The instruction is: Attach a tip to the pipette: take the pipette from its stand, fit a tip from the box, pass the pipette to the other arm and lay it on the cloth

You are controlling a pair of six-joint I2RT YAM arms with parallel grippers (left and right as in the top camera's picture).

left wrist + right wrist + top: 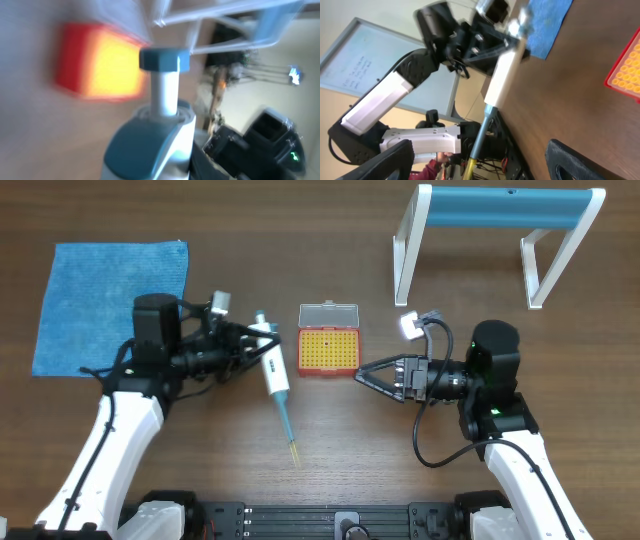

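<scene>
The pipette (275, 370), white with a blue top, hangs above the table left of the tip box, and my left gripper (257, 337) is shut on its upper body. Its thin shaft slants toward the table's front and ends in a yellow tip (294, 452). The left wrist view looks along the blue plunger knob (164, 59) and the pipette head (150, 145). My right gripper (360, 376) stands open just right of the red tip box (328, 352), apart from the pipette. Between its fingers (395, 155) the right wrist view shows the pipette (502, 75) and the tip (468, 167).
A blue cloth (110, 305) lies at the back left. The white and blue pipette stand (500, 230) is at the back right. The tip box's clear lid (328, 313) is folded back. The tip box (627, 70) and the cloth (547, 22) also appear in the right wrist view.
</scene>
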